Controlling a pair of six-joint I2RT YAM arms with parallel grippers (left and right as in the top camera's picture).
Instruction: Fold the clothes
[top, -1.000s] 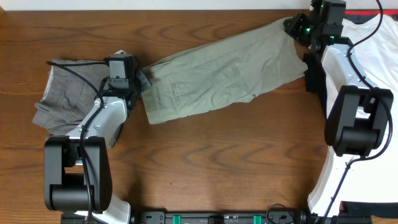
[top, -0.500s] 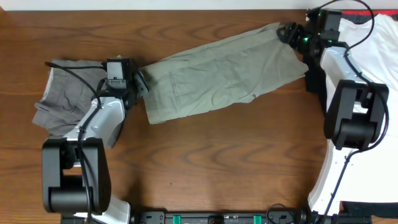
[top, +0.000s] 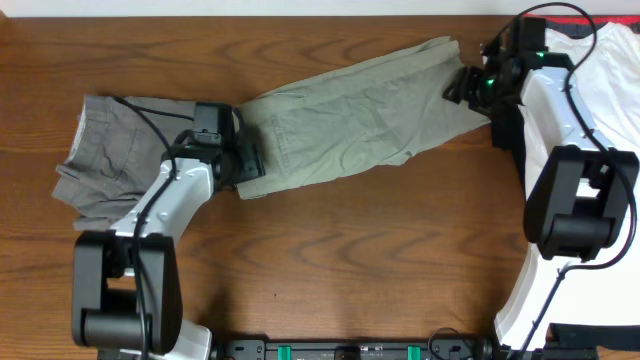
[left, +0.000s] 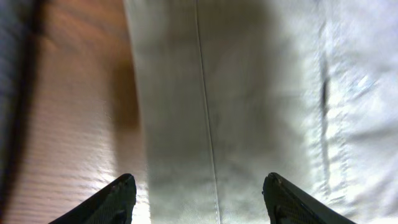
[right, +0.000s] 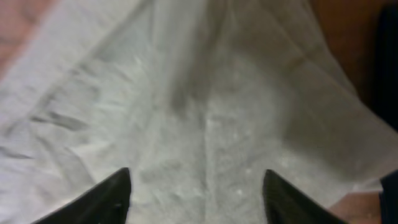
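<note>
Overhead, I see the khaki trousers (top: 350, 115) stretched slantwise across the wooden surface (top: 350, 270). One end is at my left gripper (top: 248, 160) and the other at my right gripper (top: 465, 85). On both wrist views the jaws stand wide apart just over the cloth, with nothing pinched between them. The grey trousers (top: 105, 150) lie crumpled on the left side. The white T-shirt (top: 615, 75) lies at the right edge, partly under the right arm.
</note>
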